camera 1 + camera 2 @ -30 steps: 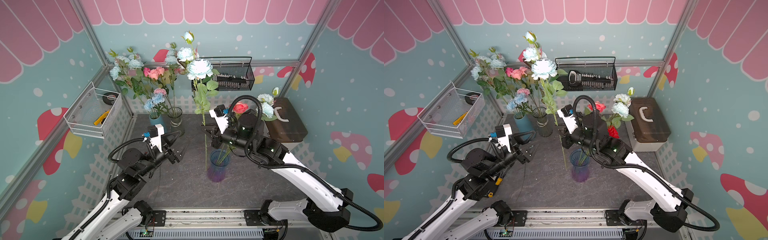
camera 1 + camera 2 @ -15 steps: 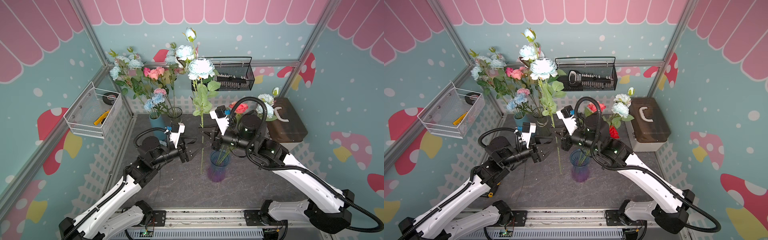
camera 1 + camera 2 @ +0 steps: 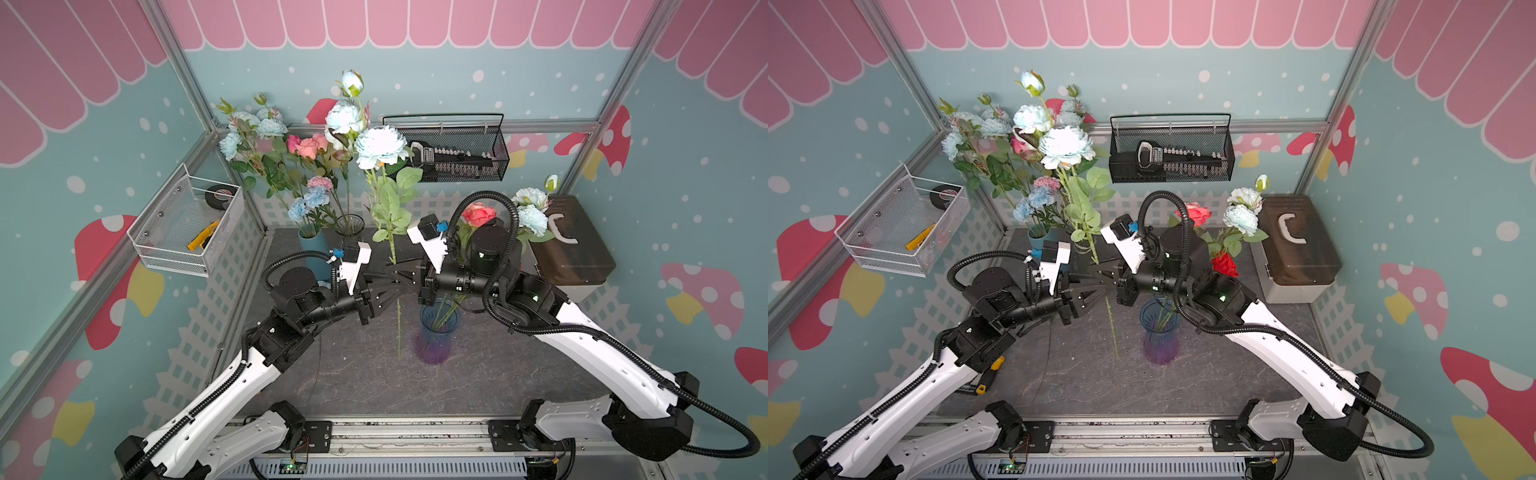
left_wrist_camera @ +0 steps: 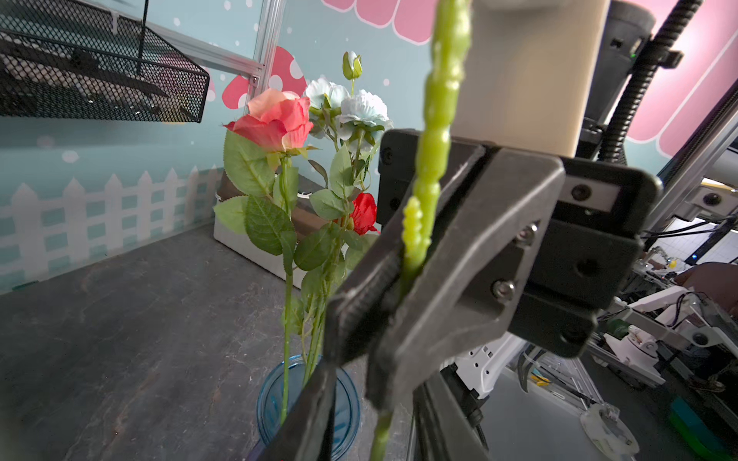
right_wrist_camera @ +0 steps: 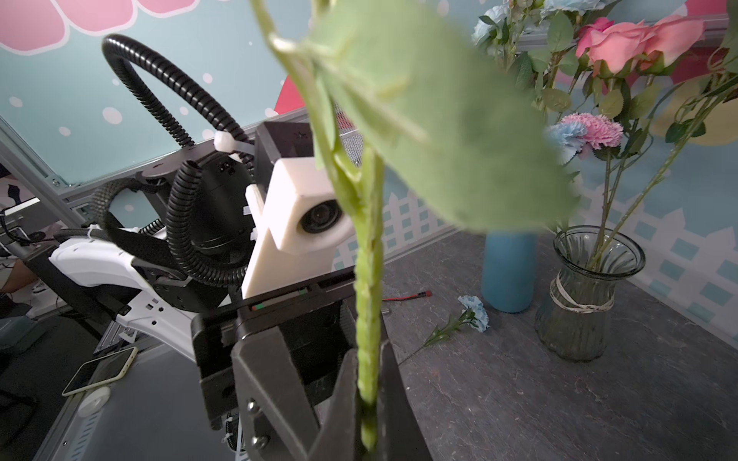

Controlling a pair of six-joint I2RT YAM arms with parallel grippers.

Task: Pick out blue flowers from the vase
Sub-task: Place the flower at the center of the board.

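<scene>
Two white robot arms met above a dark tabletop, just beside a blue-and-purple glass vase (image 3: 433,347). The right gripper (image 3: 392,271) was clenched on the green stem of a large blue peony (image 3: 380,147). The flower stood upright outside the vase, on the left arm's side of it, with its head high above and its lower end hanging near the tabletop. The left gripper (image 3: 390,291) had its jaws either side of the same stem, just below the right one; whether they pinched it, I could not tell. It looked like a hand-over.

To my eye the task was partly done. This bloom was out, and a small blue carnation (image 5: 475,313) lay flat on the tabletop. Inside the vase were two pale-blue blooms (image 3: 528,210) left to pick, plus a coral rose (image 3: 478,214) and a red rose (image 3: 1224,264) that should stay. Behind the vase, a teal vase (image 3: 308,245) and a clear glass vase (image 3: 350,226) held blue blooms mixed with pink.

No writing was readable. A tool in the black wire basket (image 3: 444,153) behind the vase bore markings too small to make out.
</scene>
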